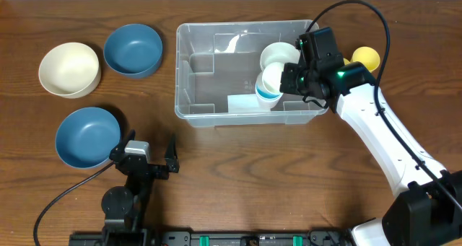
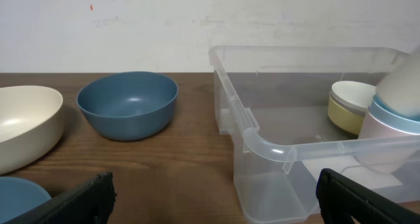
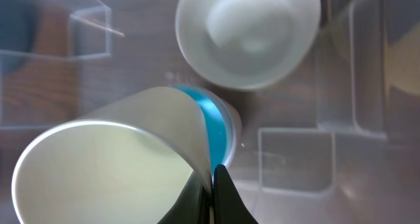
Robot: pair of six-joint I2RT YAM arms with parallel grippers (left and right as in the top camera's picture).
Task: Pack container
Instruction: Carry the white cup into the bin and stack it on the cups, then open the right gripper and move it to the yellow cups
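Near edge of the surface point(image 1: 238, 174), left of centre: left fingers point(image 1: 172, 159), spread wide apart and holding nothing, seen as two dark tips at the lower corners of the left wrist view. Just left of them: near blue bowl point(image 1: 88, 136), upright. Centre, farther back: container point(image 1: 209, 73), clear, standing flat on the surface, long side left to right, rim up. Over its right end: right fingers point(image 3: 222, 196), pinched shut on the rim of a white cup point(image 3: 98, 165), which is tilted inside the container. Touching that cup's underside: a separate cup, white outside and blue inside. Just beyond, in the container's right half: third cup point(image 1: 278, 56), pale, upright, mouth up. Left, well apart from the container: cream bowl point(image 1: 68, 69), with the far blue bowl point(image 1: 133, 50) just beside it. Outside the container's right wall: yellow item point(image 1: 365, 58), partly hidden by the right arm.
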